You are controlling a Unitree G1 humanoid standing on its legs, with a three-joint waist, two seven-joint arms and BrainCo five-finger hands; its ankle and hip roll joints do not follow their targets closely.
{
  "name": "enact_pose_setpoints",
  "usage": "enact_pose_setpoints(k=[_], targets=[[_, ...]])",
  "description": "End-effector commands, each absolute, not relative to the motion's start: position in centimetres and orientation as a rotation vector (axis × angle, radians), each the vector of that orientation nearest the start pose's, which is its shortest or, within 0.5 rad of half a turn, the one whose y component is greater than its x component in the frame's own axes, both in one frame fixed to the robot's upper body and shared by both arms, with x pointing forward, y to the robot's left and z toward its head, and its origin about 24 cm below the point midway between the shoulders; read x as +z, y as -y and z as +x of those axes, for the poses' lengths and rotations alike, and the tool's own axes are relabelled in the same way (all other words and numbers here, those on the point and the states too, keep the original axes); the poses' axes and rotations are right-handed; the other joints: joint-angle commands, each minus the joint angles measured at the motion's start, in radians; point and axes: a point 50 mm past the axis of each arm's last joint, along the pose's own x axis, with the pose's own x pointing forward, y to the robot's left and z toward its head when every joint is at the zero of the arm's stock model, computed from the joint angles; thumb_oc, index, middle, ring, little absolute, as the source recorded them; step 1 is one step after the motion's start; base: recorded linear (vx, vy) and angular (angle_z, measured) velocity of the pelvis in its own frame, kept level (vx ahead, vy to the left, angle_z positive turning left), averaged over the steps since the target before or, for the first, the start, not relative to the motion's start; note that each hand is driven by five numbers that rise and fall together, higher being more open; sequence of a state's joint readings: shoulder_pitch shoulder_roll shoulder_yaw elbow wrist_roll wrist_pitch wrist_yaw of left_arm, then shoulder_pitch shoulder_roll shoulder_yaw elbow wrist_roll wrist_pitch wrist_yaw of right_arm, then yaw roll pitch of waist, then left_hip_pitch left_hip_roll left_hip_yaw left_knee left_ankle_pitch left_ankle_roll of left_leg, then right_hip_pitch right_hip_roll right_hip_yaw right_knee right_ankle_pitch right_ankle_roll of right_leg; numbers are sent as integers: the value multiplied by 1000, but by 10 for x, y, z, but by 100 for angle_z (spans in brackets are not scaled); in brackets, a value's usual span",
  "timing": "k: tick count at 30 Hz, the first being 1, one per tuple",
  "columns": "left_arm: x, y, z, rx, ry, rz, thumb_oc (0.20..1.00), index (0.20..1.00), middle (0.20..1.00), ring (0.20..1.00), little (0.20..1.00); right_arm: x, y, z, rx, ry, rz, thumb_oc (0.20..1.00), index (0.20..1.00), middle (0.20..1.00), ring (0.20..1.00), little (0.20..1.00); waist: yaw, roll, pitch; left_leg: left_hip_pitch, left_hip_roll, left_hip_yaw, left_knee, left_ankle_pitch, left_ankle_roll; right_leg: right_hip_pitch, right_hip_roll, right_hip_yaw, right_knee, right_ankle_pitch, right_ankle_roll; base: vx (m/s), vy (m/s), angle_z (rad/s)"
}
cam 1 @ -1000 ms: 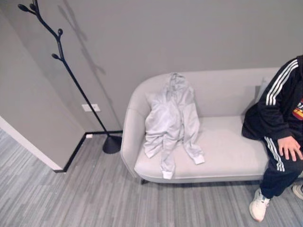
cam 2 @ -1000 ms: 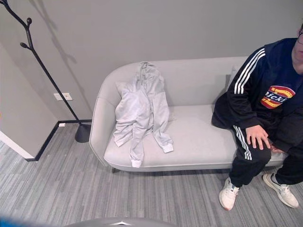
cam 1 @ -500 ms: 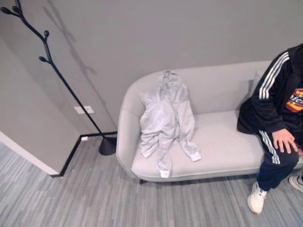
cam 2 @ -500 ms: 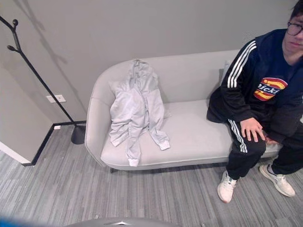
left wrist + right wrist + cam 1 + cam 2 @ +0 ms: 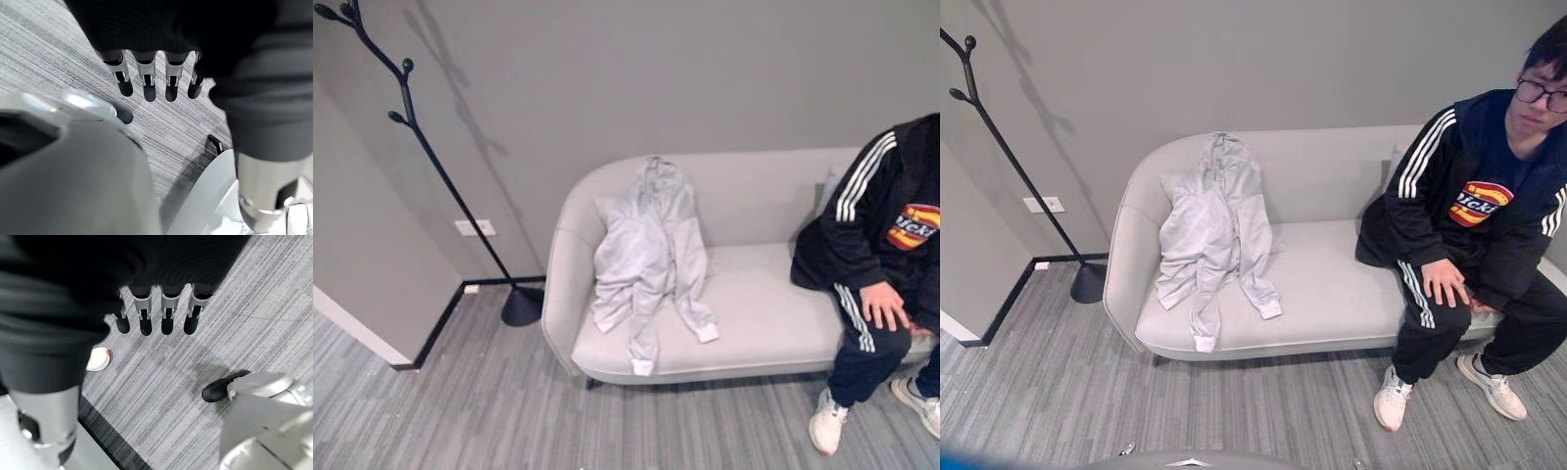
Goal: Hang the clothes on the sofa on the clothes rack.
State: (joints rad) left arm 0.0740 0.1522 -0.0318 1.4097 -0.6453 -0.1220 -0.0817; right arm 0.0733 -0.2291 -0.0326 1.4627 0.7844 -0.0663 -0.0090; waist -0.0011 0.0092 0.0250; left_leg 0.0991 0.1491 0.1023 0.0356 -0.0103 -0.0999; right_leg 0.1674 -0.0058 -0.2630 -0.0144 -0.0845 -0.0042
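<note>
The grey hoodie (image 5: 650, 245) is spread on the sofa (image 5: 773, 323) mid-frame, far from both hands; left hand (image 5: 146, 78) and right hand (image 5: 161, 313) are held loose with straight fingers over the floor (image 5: 254, 318). The rack (image 5: 431, 166) top is cut off upper left.

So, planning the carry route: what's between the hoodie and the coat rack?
The sofa's rounded arm, then bare striped floor up to the coat rack's base; the right eye view shows it. The hoodie lies on the sofa.

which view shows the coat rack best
The left eye view: the black clothes rack shows there from its branched top down to its round base on the floor, left of the sofa. The right eye view has it at the picture's left edge, its top partly cut off. The wrist views look down at striped floor.
</note>
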Motion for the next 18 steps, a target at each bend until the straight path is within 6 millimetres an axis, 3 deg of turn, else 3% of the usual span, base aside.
enact_pose_setpoints(k=[1, 5, 8, 9, 11, 13, 16, 18], targets=[[-176, -206, 35, 468, -1261, -369, 1000, 1000, 1000, 1000, 1000, -169, 249, 19, -776, -1276, 416, 1000, 1000, 1000, 1000, 1000, -10, -28, -19, -19, 4, -19, 9, 23, -20, 38, -16, -8, -73, -44, 25, 0, -35, -2], [-176, -207, 38, 471, -1248, -370, 1000, 1000, 1000, 1000, 1000, -167, 252, 30, -751, -1240, 399, 1000, 1000, 1000, 1000, 1000, -10, -33, -5, -65, 4, -33, 96, 17, -25, 37, -16, -3, -73, -45, 18, -19, -33, 1], [-175, -204, 50, 477, -1201, -387, 1000, 1000, 1000, 1000, 1000, -164, 259, 48, -715, -1192, 337, 1000, 1000, 1000, 1000, 1000, -1, -39, 38, -191, -3, -71, 307, 47, -25, 40, -16, 3, -69, -49, 0, -5, -4, -3], [-174, -204, 53, 485, -1187, -398, 1000, 1000, 1000, 1000, 1000, -163, 261, 51, -708, -1185, 323, 1000, 1000, 1000, 1000, 1000, 4, -38, 45, -213, -11, -76, 309, 50, -19, 42, -18, 3, -69, -50, 1, 57, 38, -11], [-174, -204, 55, 505, -1172, -420, 1000, 1000, 1000, 1000, 1000, -161, 263, 56, -686, -1175, 290, 1000, 1000, 1000, 1000, 1000, 13, -44, 49, -257, -29, -73, 260, 18, -7, 46, -28, 1, -69, -56, 11, 138, 58, -12], [-174, -205, 53, 522, -1170, -430, 1000, 1000, 1000, 1000, 1000, -161, 263, 59, -668, -1169, 278, 1000, 1000, 1000, 1000, 1000, 19, -46, 47, -268, -38, -74, 217, 23, -4, 51, -30, 2, -70, -62, 17, 135, 50, 15], [-174, -208, 51, 564, -1165, -448, 1000, 1000, 1000, 1000, 1000, -160, 260, 70, -636, -1142, 258, 1000, 1000, 1000, 1000, 1000, 39, -41, 54, -328, -45, -77, 74, 108, -13, 76, -17, 13, -61, -92, 19, 225, 83, 16], [-173, -212, 52, 607, -1148, -467, 1000, 1000, 1000, 1000, 1000, -158, 254, 87, -604, -1104, 250, 1000, 1000, 1000, 1000, 1000, 60, -35, 60, -379, -55, -24, 5, 150, -16, 113, -4, 39, -38, -133, 18, 359, 138, 36]])
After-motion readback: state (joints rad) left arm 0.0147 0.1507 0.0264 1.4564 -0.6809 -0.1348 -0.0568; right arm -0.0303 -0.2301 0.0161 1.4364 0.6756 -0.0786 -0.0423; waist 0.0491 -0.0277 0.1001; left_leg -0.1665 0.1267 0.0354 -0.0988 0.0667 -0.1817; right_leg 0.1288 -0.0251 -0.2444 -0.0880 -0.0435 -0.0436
